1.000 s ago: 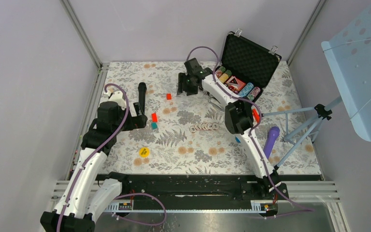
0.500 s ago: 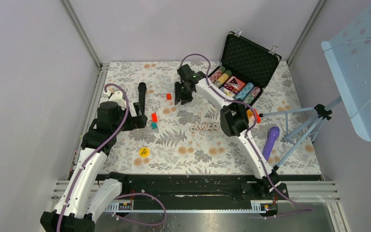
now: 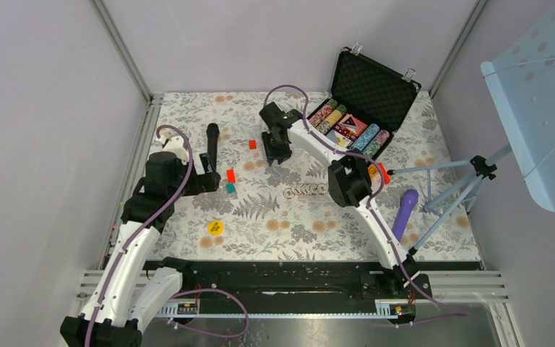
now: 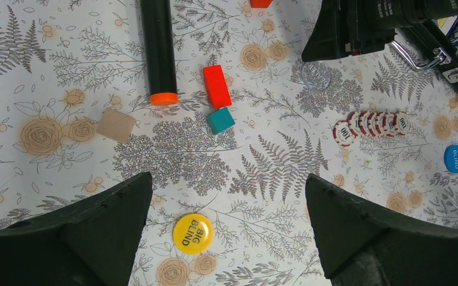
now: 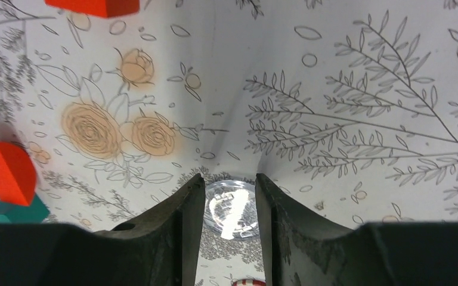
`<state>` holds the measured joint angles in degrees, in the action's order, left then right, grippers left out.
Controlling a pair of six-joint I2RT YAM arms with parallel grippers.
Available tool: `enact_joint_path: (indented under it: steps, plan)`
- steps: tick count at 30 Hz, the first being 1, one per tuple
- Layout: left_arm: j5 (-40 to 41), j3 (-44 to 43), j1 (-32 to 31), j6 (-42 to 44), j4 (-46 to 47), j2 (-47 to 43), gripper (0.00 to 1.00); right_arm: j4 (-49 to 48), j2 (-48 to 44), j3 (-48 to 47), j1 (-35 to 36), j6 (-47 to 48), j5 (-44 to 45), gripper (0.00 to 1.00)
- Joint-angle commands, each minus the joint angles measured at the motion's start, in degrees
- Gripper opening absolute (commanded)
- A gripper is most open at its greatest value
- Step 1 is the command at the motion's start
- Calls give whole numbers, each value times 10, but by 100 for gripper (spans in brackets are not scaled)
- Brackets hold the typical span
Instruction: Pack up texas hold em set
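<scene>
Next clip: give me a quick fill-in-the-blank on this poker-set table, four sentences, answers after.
1. The yellow button reads BIG ___.
2. The briefcase lid stands ___.
3. The black microphone has an ___ end.
4. The left gripper holds ___.

Missing words: BLIND; open; orange; nothing.

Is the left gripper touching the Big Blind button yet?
Apart. The left wrist view shows bare cloth between the yellow Big Blind button and both fingers of the left gripper.
</scene>
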<state>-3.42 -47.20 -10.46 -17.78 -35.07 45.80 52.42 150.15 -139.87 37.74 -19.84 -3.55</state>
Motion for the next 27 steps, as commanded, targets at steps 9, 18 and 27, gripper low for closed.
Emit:
enact_joint_path:
  steps: [9,18,27]
  plan:
    - [-12,1,0,6,15,-9,99,35,-52,79,26,31,67,73]
    - [-11,1,0,6,15,-10,99,33,-66,113,39,42,68,74]
    - [-12,2,0,6,15,-10,99,61,-40,67,57,42,107,69]
